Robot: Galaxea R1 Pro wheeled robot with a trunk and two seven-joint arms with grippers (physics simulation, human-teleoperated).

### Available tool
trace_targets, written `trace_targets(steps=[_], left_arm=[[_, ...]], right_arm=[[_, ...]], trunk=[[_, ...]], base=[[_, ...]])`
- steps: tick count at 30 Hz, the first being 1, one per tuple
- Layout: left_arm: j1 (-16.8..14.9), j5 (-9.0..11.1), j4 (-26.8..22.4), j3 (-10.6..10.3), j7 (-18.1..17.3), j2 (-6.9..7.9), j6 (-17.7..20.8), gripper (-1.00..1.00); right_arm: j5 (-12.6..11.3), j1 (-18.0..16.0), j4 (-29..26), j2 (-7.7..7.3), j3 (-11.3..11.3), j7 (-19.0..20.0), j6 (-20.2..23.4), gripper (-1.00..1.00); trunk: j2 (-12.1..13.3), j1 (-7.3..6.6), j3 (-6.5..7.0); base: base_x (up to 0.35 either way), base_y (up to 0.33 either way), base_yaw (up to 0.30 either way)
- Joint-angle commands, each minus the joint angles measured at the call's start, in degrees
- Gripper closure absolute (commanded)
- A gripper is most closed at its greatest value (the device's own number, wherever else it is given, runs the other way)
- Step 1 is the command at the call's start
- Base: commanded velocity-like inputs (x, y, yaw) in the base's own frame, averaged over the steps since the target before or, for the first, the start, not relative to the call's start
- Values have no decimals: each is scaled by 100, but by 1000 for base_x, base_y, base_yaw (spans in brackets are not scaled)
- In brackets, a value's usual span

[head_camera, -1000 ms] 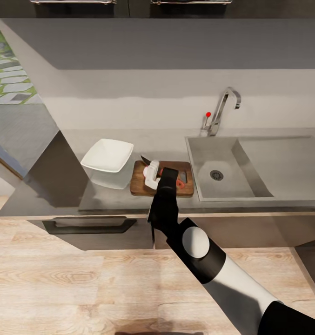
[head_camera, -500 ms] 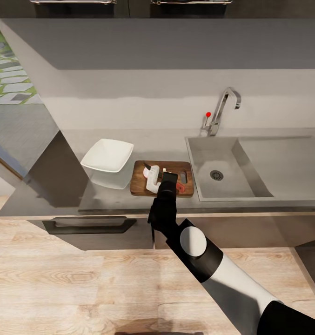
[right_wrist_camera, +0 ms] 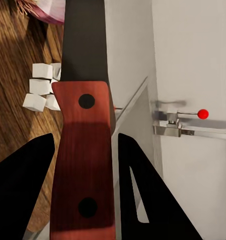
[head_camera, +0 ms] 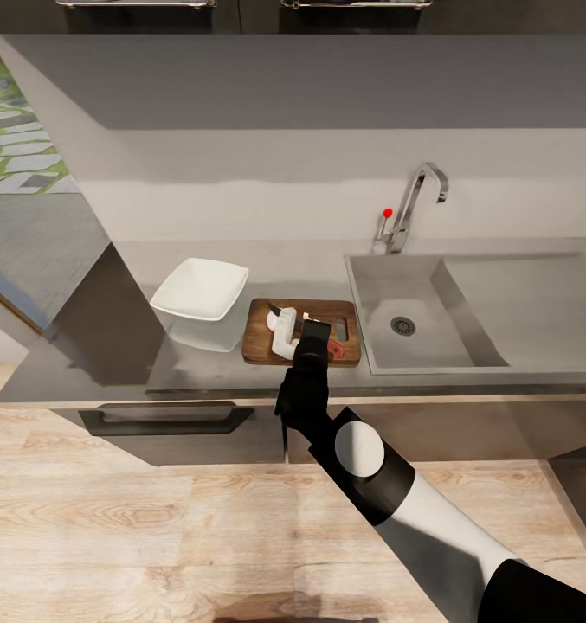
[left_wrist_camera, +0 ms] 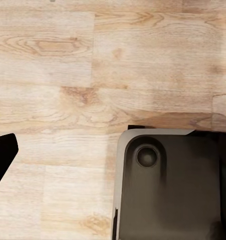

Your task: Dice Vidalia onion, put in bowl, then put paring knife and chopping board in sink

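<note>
On the dark countertop (head_camera: pixel 111 346) lies the wooden chopping board (head_camera: pixel 258 348), between the white square bowl (head_camera: pixel 200 290) and the grey sink (head_camera: pixel 414 303). My right gripper (head_camera: pixel 314 333) hovers low over the board, shut on the paring knife's red handle (right_wrist_camera: pixel 85 160); the dark blade (head_camera: pixel 273 305) points toward the bowl. White Vidalia onion pieces (head_camera: pixel 283 333) rest on the board beside the blade; in the right wrist view they are small cubes (right_wrist_camera: pixel 40 87) with a bigger piece (right_wrist_camera: pixel 48 7) farther along the chopping board (right_wrist_camera: pixel 10 60). My left gripper's black fingertip (left_wrist_camera: pixel 0 155) hangs over the floor.
An angular chrome tap (head_camera: pixel 416 201) with a red knob (head_camera: pixel 387 212) stands behind the basin, with the flat drainboard (head_camera: pixel 535 303) to its right. A drawer handle (head_camera: pixel 167 420) runs below the counter edge. The robot's dark base (left_wrist_camera: pixel 168 190) sits on the wood floor.
The right gripper and knife have dropped slightly and drawn a little nearer over the board since a second ago; in the last half second almost nothing moved.
</note>
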Motion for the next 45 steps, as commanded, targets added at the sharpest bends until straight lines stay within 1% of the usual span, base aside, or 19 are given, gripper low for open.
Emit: trace_targets(steps=[1,15,16,17,29,32,33,35,36,37,38,39,40,41,43,44,45], left_arm=[[1,57,-9,-47,27,9,-12,-100],[1,57,-5,-47,27,5,-12,-100],[1,57,-3,-47,27,7,-12,-100],[1,57,-6,-47,27,11,-12,-100],[1,57,-5,-47,27,5,-12,-100],[1,57,-8,-47,27,3,-12,-100],[1,57,-7,-49,27,3,-12,-100],[1,57,-8,-50,27,5,-12,-100],[1,57,-9,-53,27,4,-12,-100],[1,57,-9,-54,27,4,-12,-100],[1,57,-9,-55,27,3,-12,-100],[1,57,-9,-55,27,-4,-12,-100],[1,57,-6,-56,27,-26,-12,-100],[1,57,-4,-56,27,-31,-12,-100],[1,57,-3,-56,27,-38,-12,-100],[1,57,-6,-56,27,-40,-12,-100],[1,57,-7,-56,27,-40,-12,-100]], right_arm=[[64,-6,-2,0,10,60,19,100],[73,-6,11,0,10,60,19,100],[73,-6,83,0,10,60,19,100],[74,-6,435,0,10,60,19,100],[68,-6,433,0,10,51,19,100],[77,-6,350,0,6,33,25,100],[79,-6,231,0,-2,25,26,100],[81,-6,-195,0,-48,19,27,100],[82,-6,-498,0,-164,17,27,100],[82,-6,-683,0,-299,17,27,100],[79,-6,-908,0,-553,16,27,100],[77,-6,-1032,0,-717,19,27,100],[75,-6,-1232,0,-1001,22,27,100],[75,-6,-1295,0,-1126,23,26,100],[69,-6,-1377,0,-1584,34,16,100],[57,-6,-1400,0,-1948,48,4,100],[8,-6,-1412,0,-2202,59,-4,100]], trunk=[[-10,3,-8],[-10,3,-8],[-10,3,-8],[-10,3,-8],[-10,3,-8],[-10,3,-8],[-10,3,-8],[-10,3,-8],[-10,3,-8],[-10,3,-8],[-10,3,-8],[-10,3,-8],[-10,3,-8],[-10,3,-8],[-10,3,-8],[-10,3,-8],[-10,3,-8]], base=[[0,0,0],[0,0,0],[0,0,0],[0,0,0],[0,0,0],[0,0,0],[0,0,0],[0,0,0],[0,0,0],[0,0,0],[0,0,0],[0,0,0],[0,0,0],[0,0,0],[0,0,0],[0,0,0],[0,0,0]])
